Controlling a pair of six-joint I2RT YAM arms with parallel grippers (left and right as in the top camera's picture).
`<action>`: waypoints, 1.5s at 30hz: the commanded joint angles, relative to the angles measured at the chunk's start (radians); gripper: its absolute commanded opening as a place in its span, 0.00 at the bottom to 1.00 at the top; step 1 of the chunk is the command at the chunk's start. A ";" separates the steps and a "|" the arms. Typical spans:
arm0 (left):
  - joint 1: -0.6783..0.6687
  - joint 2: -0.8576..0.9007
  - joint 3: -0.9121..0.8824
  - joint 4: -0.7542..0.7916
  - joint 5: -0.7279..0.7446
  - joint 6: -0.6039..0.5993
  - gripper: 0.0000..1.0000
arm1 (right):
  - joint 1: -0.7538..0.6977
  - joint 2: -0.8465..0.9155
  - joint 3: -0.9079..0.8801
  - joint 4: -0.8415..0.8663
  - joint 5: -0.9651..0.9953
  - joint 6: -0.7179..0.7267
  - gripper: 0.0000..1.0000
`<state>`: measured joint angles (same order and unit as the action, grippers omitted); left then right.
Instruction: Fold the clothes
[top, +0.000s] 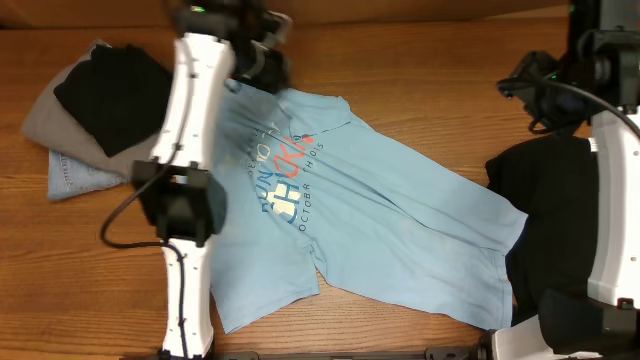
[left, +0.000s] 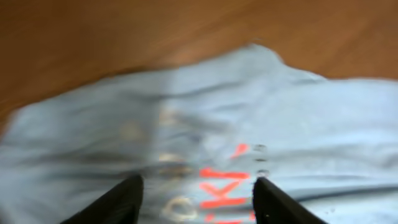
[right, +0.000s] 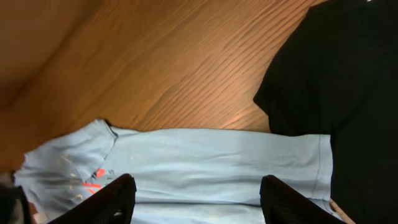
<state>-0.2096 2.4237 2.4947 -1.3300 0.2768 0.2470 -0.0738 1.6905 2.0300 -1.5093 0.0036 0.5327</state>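
Light blue T-shirt (top: 390, 225): lies rumpled and lettering-up, diagonally across the centre of the overhead frame. Judged light, limp cotton, best pinched at hem corners or sleeve edges.

Left gripper (left: 198, 194): jaws well apart over the lettering, holding nothing.

Right gripper (right: 198, 196): jaws wide and empty above the table.

light: warm, even, fairly bright
blur: left wrist view smeared
glare: faint sheen on table (right: 239, 118)
overhead: sharp except blurred left arm
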 joint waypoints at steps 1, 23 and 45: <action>-0.068 -0.009 -0.104 0.043 -0.011 0.072 0.68 | -0.024 -0.030 0.011 -0.007 -0.032 -0.018 0.68; -0.116 -0.009 -0.438 0.295 -0.303 0.069 0.53 | -0.027 -0.035 0.011 -0.011 -0.032 -0.039 0.73; 0.081 -0.009 -0.472 0.452 -0.303 -0.135 0.39 | -0.027 -0.027 -0.235 0.074 -0.082 -0.043 0.73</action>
<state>-0.1356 2.4241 2.0285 -0.8749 -0.0792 0.1291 -0.1001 1.6855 1.8751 -1.4528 -0.0391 0.4961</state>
